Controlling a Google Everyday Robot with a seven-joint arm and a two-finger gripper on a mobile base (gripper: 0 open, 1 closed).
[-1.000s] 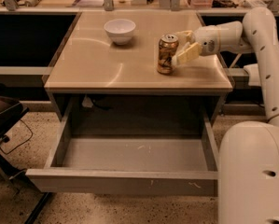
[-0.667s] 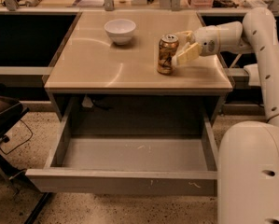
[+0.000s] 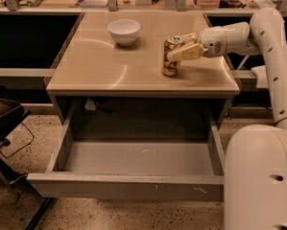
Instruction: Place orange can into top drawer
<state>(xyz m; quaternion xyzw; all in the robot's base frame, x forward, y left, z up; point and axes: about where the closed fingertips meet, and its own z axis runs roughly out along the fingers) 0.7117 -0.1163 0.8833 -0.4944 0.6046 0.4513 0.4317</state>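
"While the orange can (image 3: 170, 67) stands up on the table (image 3: 104, 71), where is the gripper (image 3: 175, 47)?"

"Right at the can. The arm (image 3: 229, 36) comes in from 3 o'clock. The fingers (image 3: 190, 52) are apart, one in front of the can's top part and one behind it. I cannot tell if they press on it."

"Where on the table is the can?"

"Out toward 3 o'clock from the middle. A white bowl (image 3: 124, 31) sits at 10 o'clock from the can, well apart."

"And the top drawer (image 3: 124, 188)?"

"It is pulled out under the table, at 6 o'clock from the can. The can is not in it yet. The robot's big white body (image 3: 258, 176) is at 4 o'clock, just beside the drawer."
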